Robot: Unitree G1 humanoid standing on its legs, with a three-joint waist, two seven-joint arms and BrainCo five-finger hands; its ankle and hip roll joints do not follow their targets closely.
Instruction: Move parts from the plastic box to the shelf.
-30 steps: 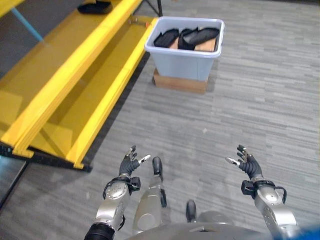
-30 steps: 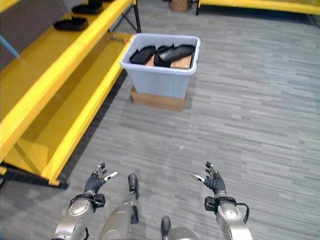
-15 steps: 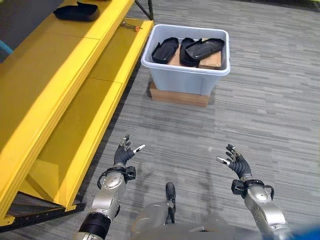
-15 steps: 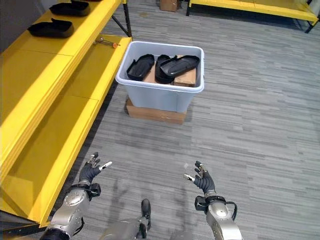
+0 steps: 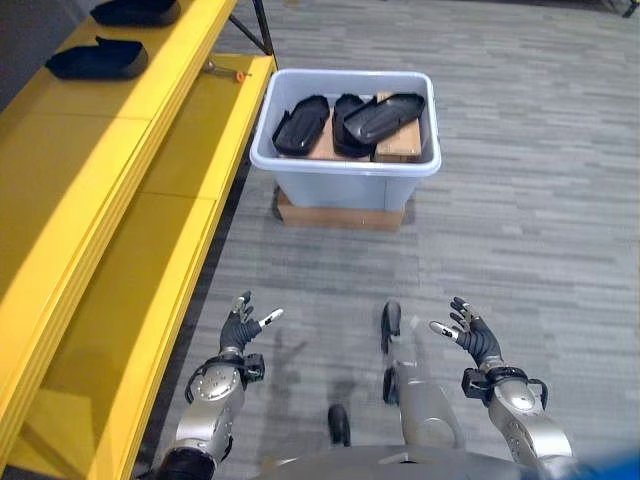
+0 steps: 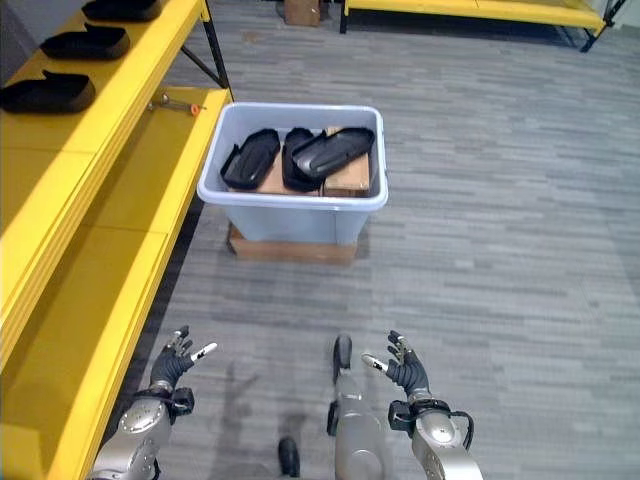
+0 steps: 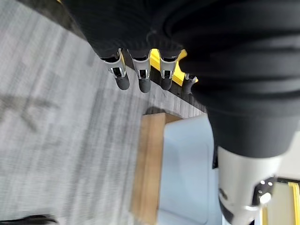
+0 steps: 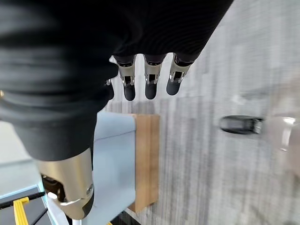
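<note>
On the grey floor, the plastic box [image 5: 345, 160] holds black parts [image 5: 383, 113], seemingly stiff and light, graspable along an edge; both hands, left hand [image 5: 240, 325] and right hand [image 5: 470, 338], hang empty with fingers spread.

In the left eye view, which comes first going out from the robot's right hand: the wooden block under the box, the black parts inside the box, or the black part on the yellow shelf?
From the right hand:
1. Wooden block, on the floor under the plastic box, ahead.
2. Black parts in the box, just beyond.
3. Black part on the shelf, far off to the left.
</note>
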